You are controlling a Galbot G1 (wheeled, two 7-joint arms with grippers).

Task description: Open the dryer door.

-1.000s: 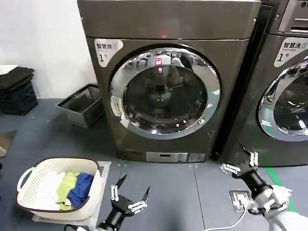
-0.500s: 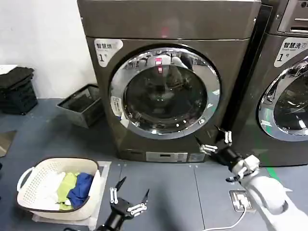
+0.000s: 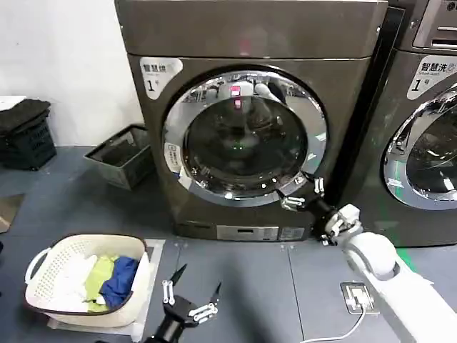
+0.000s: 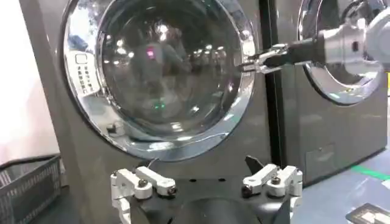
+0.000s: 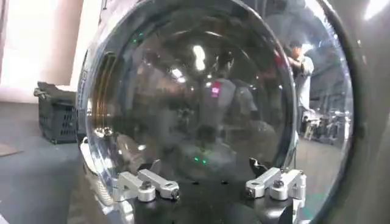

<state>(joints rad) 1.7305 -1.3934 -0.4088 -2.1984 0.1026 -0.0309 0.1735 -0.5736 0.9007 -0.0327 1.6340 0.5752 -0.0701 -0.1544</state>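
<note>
Dryer door (image 3: 245, 136): shut, flush against the front of the plain-topped dark machine (image 3: 250, 28), chrome ring around dark glass. Right gripper (image 3: 300, 194) at the door's lower right edge, fingers spread apart, close against the chrome ring; grasping nothing. Contact with the ring cannot be confirmed. Left gripper (image 3: 191, 294) low over the floor in front of the machine, well apart from the door, fingers spread, released. Laundry basket (image 3: 43, 268) with clothes on the floor to the robot's left. Second machine (image 3: 421, 121) stands just beside, on the right.
</note>
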